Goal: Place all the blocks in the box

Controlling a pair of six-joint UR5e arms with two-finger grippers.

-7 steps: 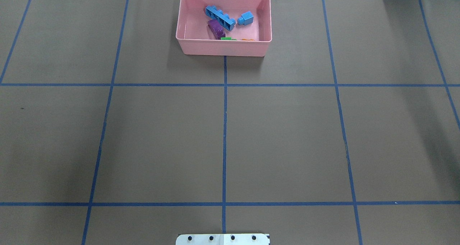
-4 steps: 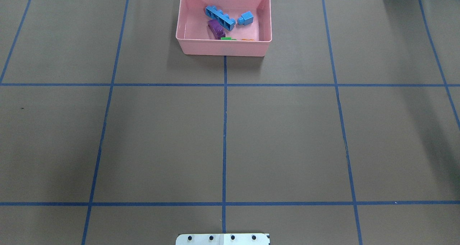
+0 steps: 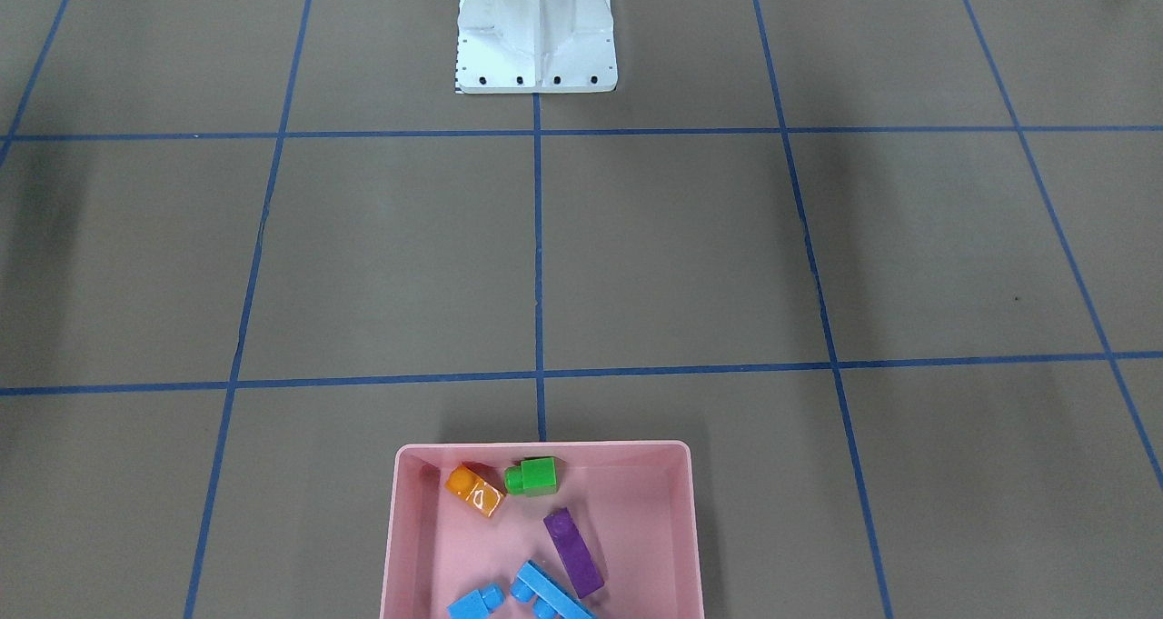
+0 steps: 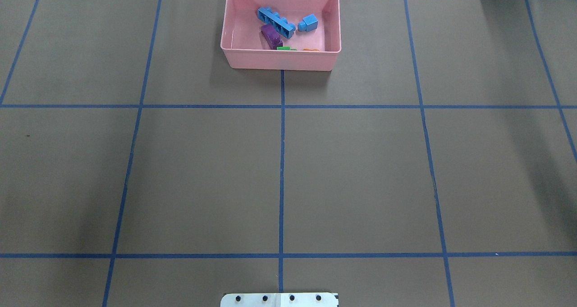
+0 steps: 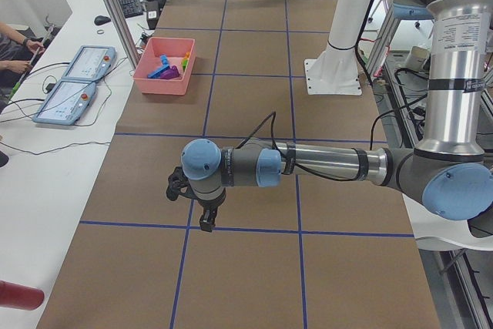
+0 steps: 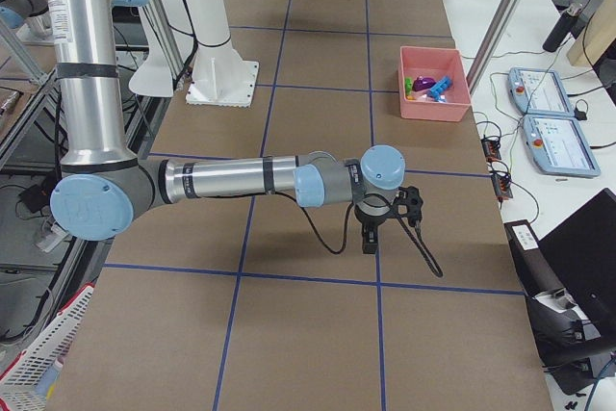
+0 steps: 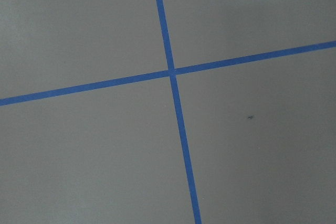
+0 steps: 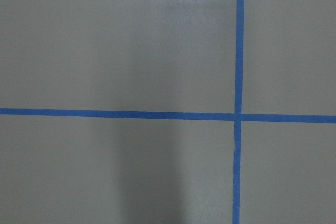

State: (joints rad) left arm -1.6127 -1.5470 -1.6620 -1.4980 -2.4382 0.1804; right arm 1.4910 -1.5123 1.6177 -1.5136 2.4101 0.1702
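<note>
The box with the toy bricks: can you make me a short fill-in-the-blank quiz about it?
The box holds ____ blocks in all.
The orange block lies right beside the ____ one.
The small block and the long studded one near it are both ____.
Missing words: five; green; blue.

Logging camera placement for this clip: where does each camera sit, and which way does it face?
Front-facing: across the table, looking down at the box; only the white base shows.
Overhead: behind the robot, looking forward; white base edge only.
Exterior left: table's end, left arm near.
Exterior right: opposite end, right arm near.
Left wrist: down on a tape cross; no robot.
Right wrist: another tape cross.
Front-facing and overhead share the box of blocks.
</note>
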